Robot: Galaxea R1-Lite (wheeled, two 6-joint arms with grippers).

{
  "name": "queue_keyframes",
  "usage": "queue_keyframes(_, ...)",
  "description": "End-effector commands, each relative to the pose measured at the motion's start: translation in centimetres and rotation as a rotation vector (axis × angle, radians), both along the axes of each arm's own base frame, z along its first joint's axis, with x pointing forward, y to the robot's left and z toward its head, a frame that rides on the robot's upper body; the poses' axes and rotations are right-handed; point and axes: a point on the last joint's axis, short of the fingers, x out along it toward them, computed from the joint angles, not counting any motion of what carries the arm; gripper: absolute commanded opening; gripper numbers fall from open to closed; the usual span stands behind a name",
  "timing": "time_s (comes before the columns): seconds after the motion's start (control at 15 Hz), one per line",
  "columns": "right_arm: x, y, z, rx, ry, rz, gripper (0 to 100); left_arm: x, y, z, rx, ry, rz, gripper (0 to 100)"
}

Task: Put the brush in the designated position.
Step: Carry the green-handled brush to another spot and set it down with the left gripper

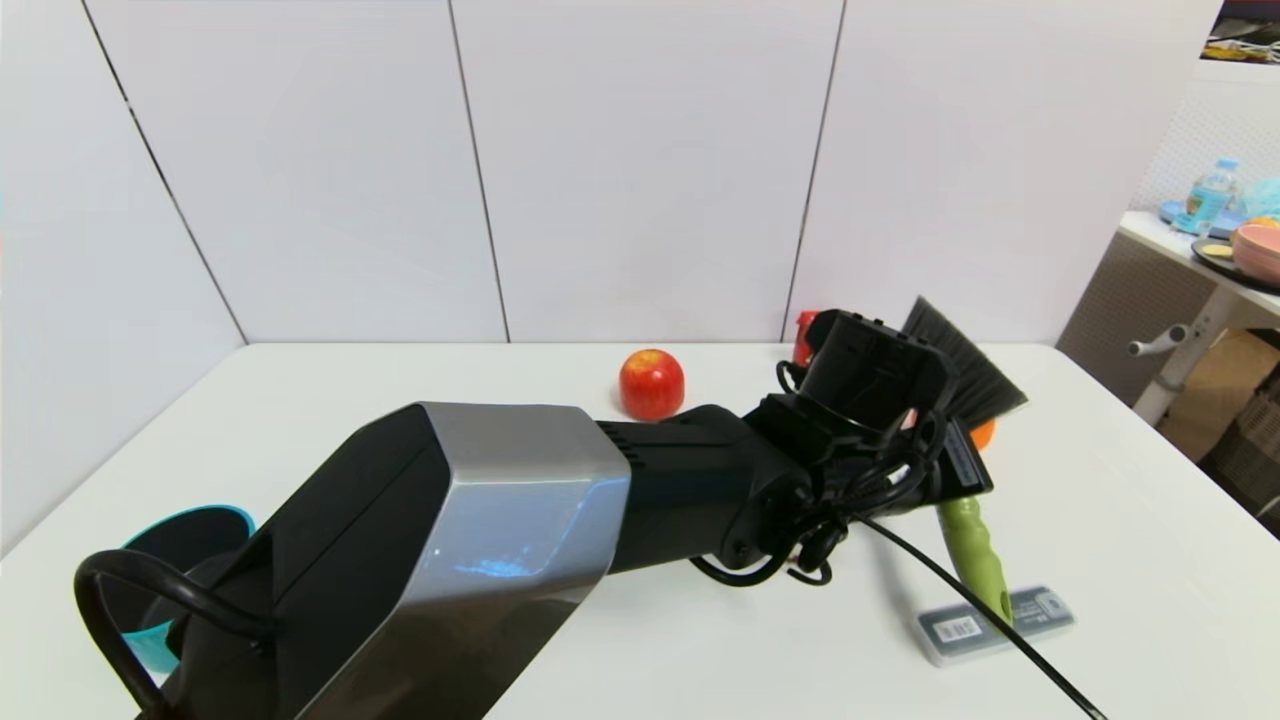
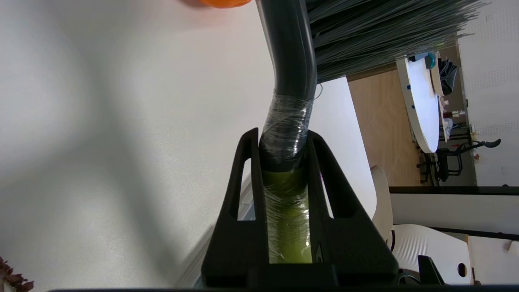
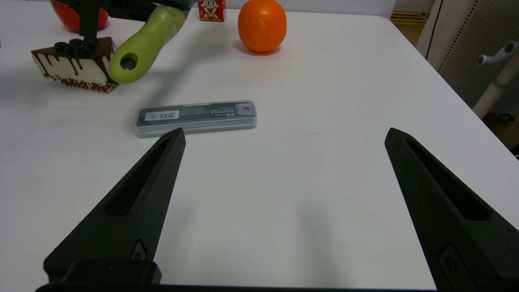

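Lime-green-handled black-bristle brush (image 1: 968, 535) is clamped in the left gripper (image 2: 284, 150) mid-carry, bristles beyond its fingertips, so next it needs lowering somewhere; right gripper (image 3: 284, 136) idles spread apart

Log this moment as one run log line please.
left gripper: shut on lime-green-handled black-bristled brush, lifted | right gripper: open, idle above white table
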Motion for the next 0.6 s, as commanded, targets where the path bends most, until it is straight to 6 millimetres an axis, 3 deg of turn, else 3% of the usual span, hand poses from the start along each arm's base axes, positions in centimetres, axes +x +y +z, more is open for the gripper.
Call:
queue_keyframes(0.07,0.02,0.00,-0.04,-0.001,0.002,0.000,100,0.42,0.22,-0.67,0.024,0.019,0.008,0)
queue_keyframes(0.6,0.02,0.00,-0.04,-0.001,0.002,0.000,100,1.01,0.92,-1.44,0.069,0.079,-0.028,0)
